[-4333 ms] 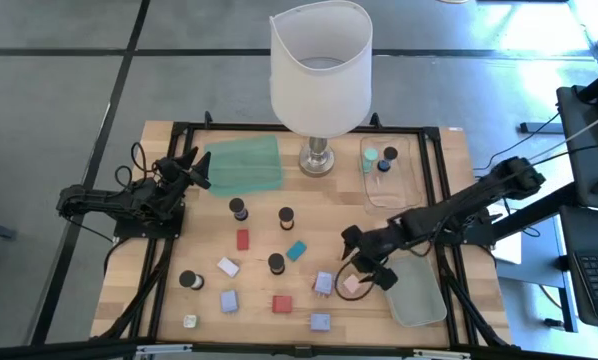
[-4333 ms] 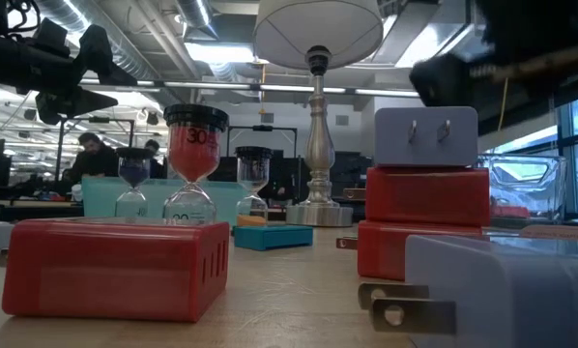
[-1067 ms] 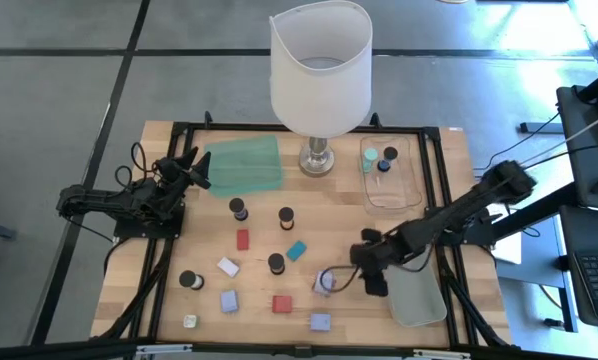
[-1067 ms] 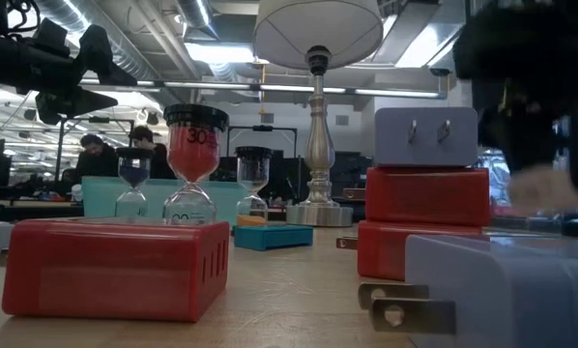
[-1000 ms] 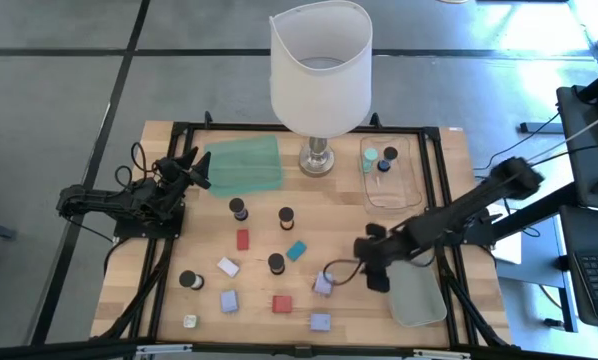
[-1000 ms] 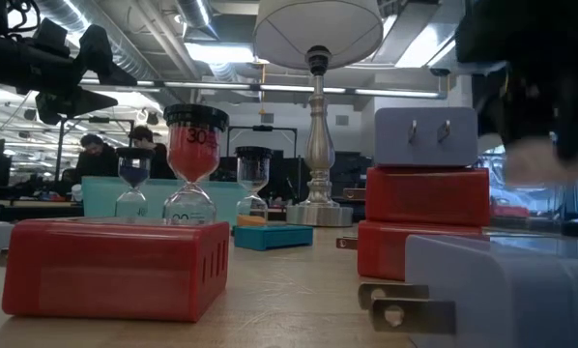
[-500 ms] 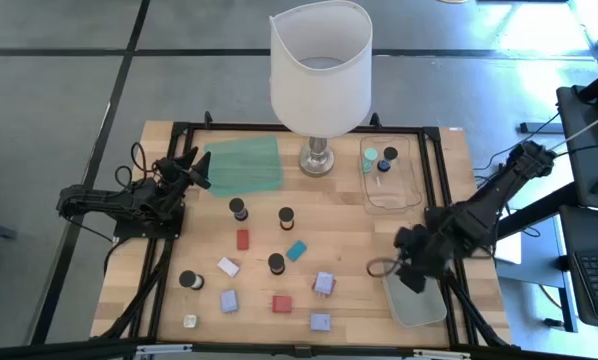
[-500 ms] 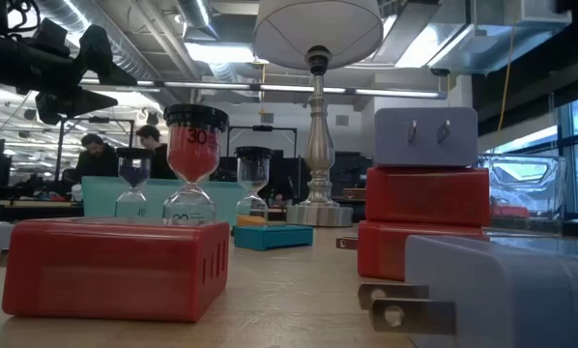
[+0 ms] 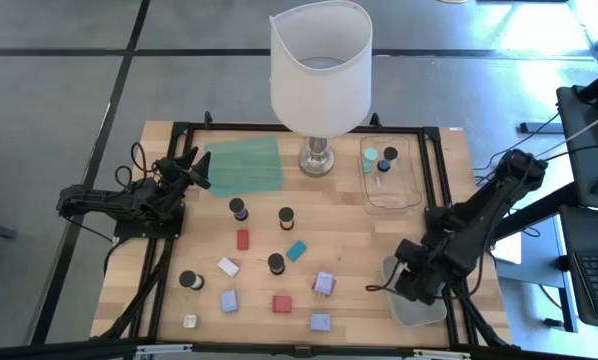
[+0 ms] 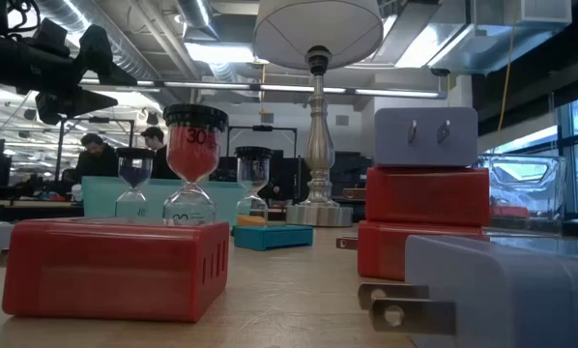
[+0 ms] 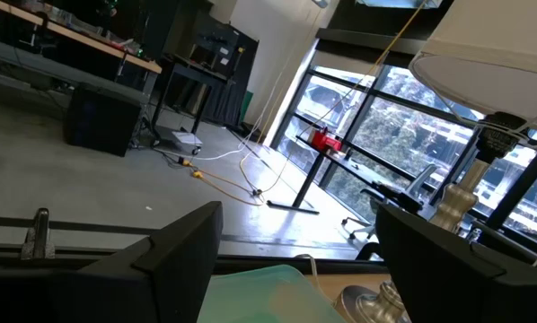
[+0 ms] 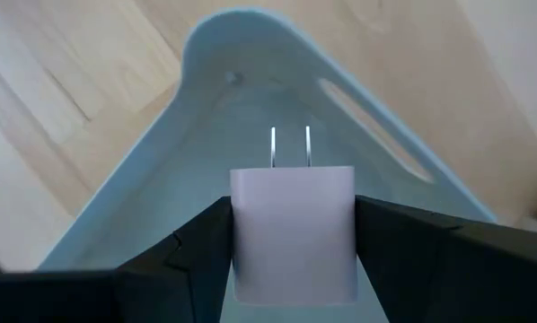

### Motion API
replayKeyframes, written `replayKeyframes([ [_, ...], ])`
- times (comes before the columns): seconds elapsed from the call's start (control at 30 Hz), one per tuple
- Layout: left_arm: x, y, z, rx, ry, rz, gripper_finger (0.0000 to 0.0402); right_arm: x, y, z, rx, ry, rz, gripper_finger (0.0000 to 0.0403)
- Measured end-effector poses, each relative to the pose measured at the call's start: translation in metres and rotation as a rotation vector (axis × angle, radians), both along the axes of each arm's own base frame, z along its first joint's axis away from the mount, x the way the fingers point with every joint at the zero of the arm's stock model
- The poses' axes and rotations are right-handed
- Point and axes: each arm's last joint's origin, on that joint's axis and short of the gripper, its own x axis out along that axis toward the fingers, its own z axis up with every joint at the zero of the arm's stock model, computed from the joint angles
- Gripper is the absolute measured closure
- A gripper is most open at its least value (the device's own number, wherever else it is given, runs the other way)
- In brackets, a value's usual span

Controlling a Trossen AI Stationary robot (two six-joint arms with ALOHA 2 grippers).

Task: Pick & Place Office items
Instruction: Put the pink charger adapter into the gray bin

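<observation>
**Lavender plug adapter held over the tray**

Right gripper (image 12: 291,260) clamps the small lavender two-pronged plastic plug adapter (image 12: 292,224) by its flat sides, above the clear tray (image 9: 419,313) at table's five o'clock. Looks light, rigid, slick. Left gripper (image 9: 186,165) waits open at nine o'clock.

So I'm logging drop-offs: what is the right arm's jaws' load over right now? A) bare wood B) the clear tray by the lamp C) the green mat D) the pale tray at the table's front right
D: the right gripper holds a white plug adapter directly above the pale tray.
</observation>
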Motion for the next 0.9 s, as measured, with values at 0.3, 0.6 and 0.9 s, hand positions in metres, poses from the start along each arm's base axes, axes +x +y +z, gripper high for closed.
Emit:
replayKeyframes([
  [0.3, 0.000, 0.000, 0.000, 0.000, 0.000, 0.000, 0.0111, 0.013, 0.015, -0.029, -0.084, -0.006, -0.010, 0.0200],
  [0.6, 0.000, 0.000, 0.000, 0.000, 0.000, 0.000, 0.0111, 0.016, 0.019, -0.041, -0.122, 0.013, -0.009, 0.0186],
  [0.9, 0.000, 0.000, 0.000, 0.000, 0.000, 0.000, 0.0111, 0.018, 0.020, -0.041, -0.113, -0.006, -0.014, 0.0134],
])
